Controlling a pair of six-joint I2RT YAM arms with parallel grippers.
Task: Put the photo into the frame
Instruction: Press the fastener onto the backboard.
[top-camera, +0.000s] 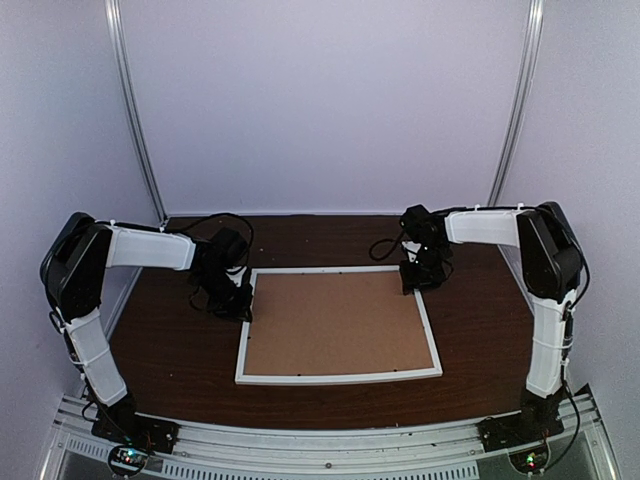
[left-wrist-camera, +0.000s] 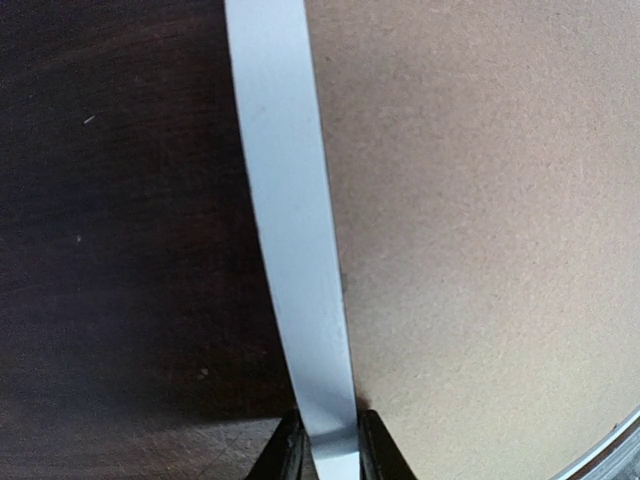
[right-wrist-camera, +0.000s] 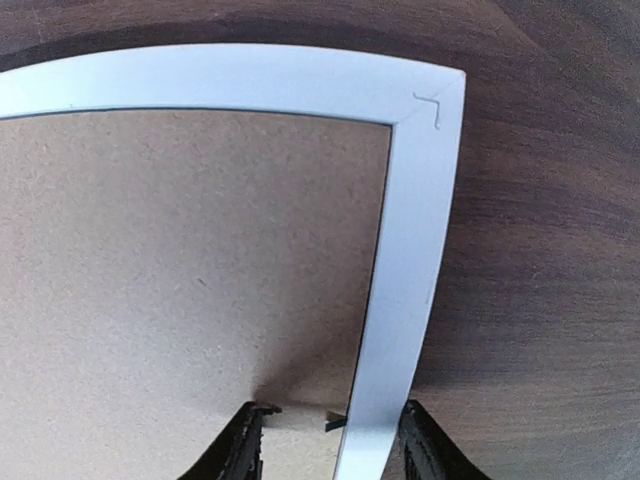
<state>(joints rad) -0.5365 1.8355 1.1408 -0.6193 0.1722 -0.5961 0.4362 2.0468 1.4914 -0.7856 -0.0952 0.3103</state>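
Note:
The white frame (top-camera: 340, 377) lies flat on the dark table with a plain brown backing board (top-camera: 335, 322) filling it. The photo is hidden from every view. My left gripper (top-camera: 237, 303) sits at the frame's left rail; in the left wrist view its jaws (left-wrist-camera: 330, 452) pinch that rail (left-wrist-camera: 290, 200) from both sides. My right gripper (top-camera: 420, 280) is at the far right corner. In the right wrist view it (right-wrist-camera: 335, 450) straddles the right rail (right-wrist-camera: 415, 250), one finger over the board (right-wrist-camera: 180, 270) and apart from the rail, the other on the rail's outer side.
Dark wooden table (top-camera: 180, 350) enclosed by white walls with metal posts (top-camera: 135, 110) at the back corners. An aluminium rail (top-camera: 330, 440) carrying the arm bases runs along the near edge. Black cables (top-camera: 215, 225) loop behind both wrists.

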